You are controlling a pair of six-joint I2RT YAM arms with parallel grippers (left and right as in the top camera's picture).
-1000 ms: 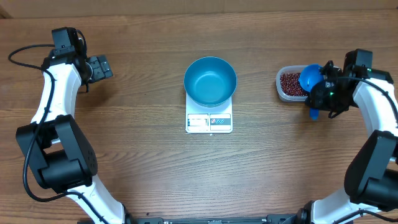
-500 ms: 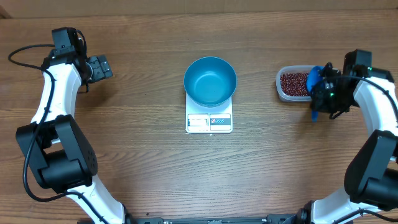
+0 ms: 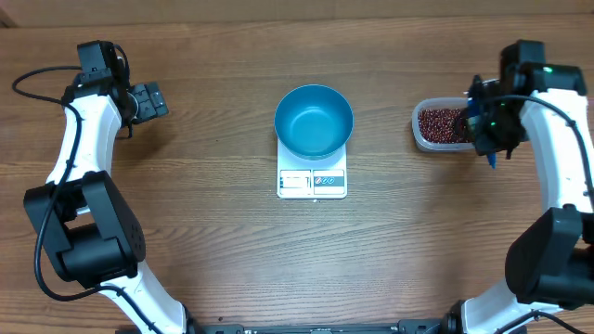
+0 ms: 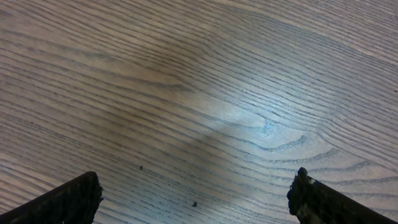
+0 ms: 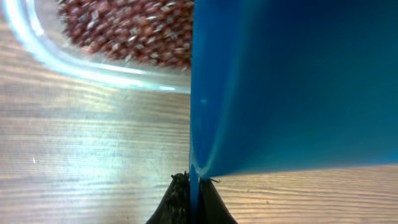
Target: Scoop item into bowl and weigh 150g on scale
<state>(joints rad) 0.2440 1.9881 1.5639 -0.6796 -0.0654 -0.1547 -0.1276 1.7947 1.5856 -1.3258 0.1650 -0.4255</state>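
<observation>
At the counter (image 3: 204, 241) centre, the blue bowl (image 3: 314, 121) stood empty on the scale (image 3: 312, 183). The clear tub (image 3: 420, 136) of beans (image 3: 443, 123) lay between it and the right gripper (image 3: 486, 130), just beside the latter, which was clenched on the blue scoop (image 5: 292, 81). The left gripper (image 3: 148, 100) stood released, farther off.

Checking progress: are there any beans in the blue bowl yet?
No, the bowl on the scale shows only its bare blue inside.

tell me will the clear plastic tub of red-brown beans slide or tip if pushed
Probably slides rather than tips: the clear rounded plastic tub looks wide and shallow on the smooth wooden table. The small red-brown beans add weight but would likely shift loosely.
</observation>
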